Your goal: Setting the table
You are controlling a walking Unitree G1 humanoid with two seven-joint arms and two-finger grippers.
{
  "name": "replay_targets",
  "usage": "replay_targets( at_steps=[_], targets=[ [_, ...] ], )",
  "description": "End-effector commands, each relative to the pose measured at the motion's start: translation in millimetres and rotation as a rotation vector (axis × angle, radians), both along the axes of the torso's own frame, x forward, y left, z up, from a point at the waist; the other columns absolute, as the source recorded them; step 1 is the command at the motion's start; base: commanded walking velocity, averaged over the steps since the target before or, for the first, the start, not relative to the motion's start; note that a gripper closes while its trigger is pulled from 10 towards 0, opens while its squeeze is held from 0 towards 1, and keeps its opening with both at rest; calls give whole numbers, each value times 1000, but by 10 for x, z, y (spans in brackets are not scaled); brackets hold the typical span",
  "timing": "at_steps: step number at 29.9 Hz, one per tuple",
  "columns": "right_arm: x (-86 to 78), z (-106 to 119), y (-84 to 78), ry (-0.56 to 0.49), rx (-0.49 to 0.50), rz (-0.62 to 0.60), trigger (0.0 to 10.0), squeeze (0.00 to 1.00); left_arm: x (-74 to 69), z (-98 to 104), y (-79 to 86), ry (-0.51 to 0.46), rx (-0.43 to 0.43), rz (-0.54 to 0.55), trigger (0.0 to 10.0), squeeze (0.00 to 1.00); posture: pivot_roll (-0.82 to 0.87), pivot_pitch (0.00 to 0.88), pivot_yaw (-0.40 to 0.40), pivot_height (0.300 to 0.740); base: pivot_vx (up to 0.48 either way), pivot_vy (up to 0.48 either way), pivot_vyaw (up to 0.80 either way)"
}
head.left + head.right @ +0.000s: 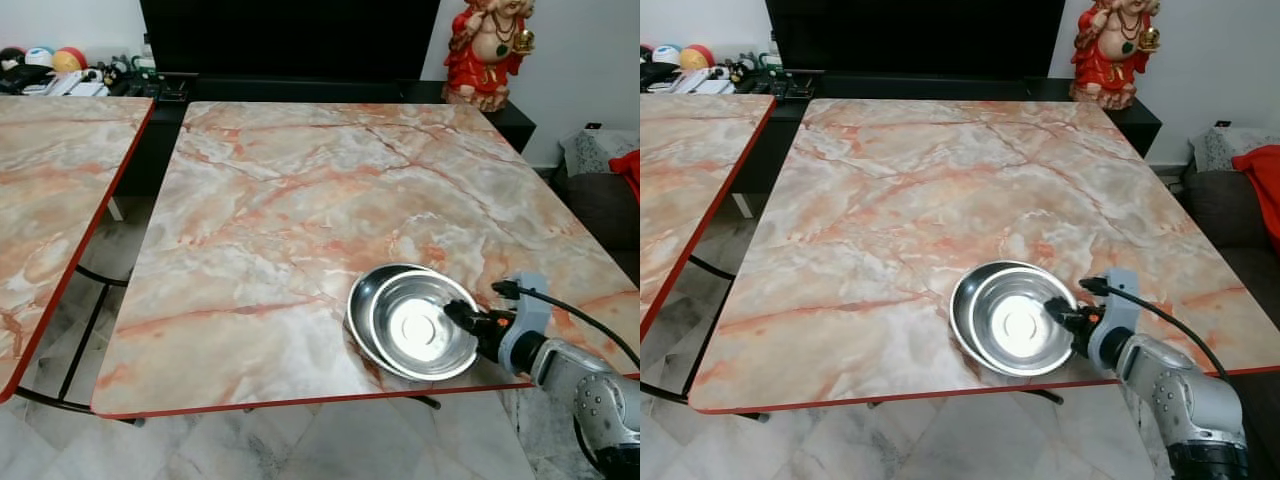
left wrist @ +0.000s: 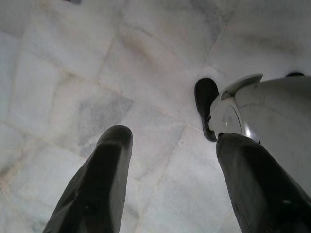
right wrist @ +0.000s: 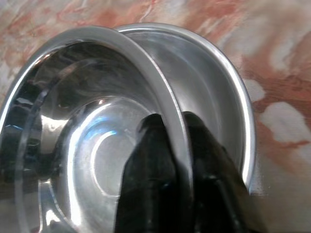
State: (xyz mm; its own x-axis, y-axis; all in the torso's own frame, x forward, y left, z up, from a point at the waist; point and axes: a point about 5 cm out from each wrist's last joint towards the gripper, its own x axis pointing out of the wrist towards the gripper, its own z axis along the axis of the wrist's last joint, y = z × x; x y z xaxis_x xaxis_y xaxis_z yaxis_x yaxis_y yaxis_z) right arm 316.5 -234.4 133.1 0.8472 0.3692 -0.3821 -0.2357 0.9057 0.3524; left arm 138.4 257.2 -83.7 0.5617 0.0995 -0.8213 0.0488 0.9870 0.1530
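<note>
Steel bowls (image 1: 415,322), nested pair, near tabletop (image 1: 300,200) front edge, slightly right of middle. Right gripper (image 1: 1060,318) pinches upper bowl rim. Risk: lower bowl dragged off edge. Left gripper (image 2: 167,160) idle, fingers apart.

Your two head views looked forward and down, sharing the marble table (image 1: 300,200) and steel bowls (image 1: 1012,318). Your right wrist view sat very close on the bowls; your left wrist view faced the floor (image 2: 97,63).
</note>
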Motion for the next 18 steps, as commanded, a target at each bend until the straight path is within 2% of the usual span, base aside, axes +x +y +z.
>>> replay_targets(
  at_steps=[1, 7, 18],
  targets=[
    [-10, -33, -161, 27, -48, -78, 10000, 0, -107, -52, -24, 53, -2, -12, 10000, 0, 27, 138, -67, 740, 0, 0, 0],
    [-10, -40, -213, 36, -56, -108, 10000, 0, -120, -57, -22, 60, -7, -10, 10000, 0, 25, 142, -66, 740, 0, 0, 0],
    [-121, -52, -100, 57, -52, 31, 10000, 0, -106, -60, -33, 69, -8, -8, 10000, 0, 26, 149, -67, 740, 0, 0, 0]
  ],
)
